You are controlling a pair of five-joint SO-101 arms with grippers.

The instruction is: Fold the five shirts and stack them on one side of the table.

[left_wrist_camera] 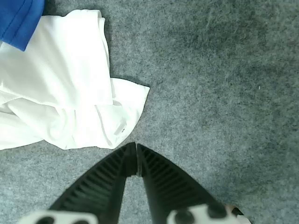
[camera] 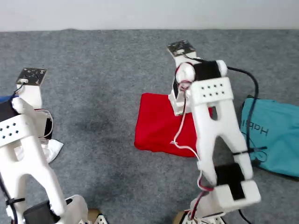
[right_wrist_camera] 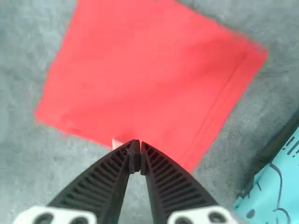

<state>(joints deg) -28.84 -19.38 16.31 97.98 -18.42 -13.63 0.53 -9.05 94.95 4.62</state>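
The right jaws were pressed together, their tips over one edge of the red shirt (right_wrist_camera: 140, 74). Whether they touched the cloth was hard to tell. A small pale tag (right_wrist_camera: 117, 143) showed at that edge, just beside the tips. The red shirt (camera: 159, 123) lay flat, folded into a neat rectangle near the middle of the grey tabletop (camera: 93, 70), with the right arm (camera: 212, 116) bent over it. A teal shirt (camera: 275, 135) with dark print lay near it towards the right edge, and its corner showed beside the red cloth (right_wrist_camera: 275, 186).

The left jaws were likewise together and held nothing. They hung over bare tabletop just beside a corner of the crumpled white shirt (left_wrist_camera: 60, 88). That white shirt (camera: 52, 149) lay beside the left arm (camera: 23, 140), well apart from the red one. A blue shirt (left_wrist_camera: 18, 18) overlapped its far end, at the tabletop's left edge (camera: 5, 99).
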